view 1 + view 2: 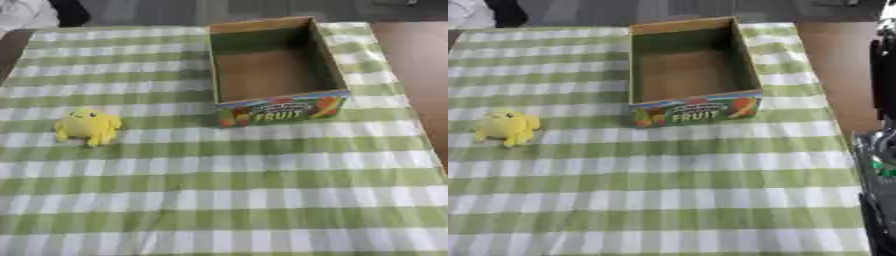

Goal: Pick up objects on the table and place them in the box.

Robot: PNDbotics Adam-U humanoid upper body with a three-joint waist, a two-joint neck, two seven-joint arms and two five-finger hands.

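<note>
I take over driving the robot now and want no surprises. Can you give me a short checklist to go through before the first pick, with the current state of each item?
1. Target present: yellow plush toy lies on the checked cloth, left of the box. Ok.
2. Toy clear of neighbours: nothing touches it. Ok.
3. Box ready: open top, inside looks empty, "FRUIT" side faces the robot. Ok.
4. Path from toy to box: only bare cloth between them. Ok.
5. Left robot hand position and fingers: not in view. Cannot tell.
6. Right robot hand: only dark robot parts show at the right edge of the right eye view; no hand visible. Cannot tell.
</note>
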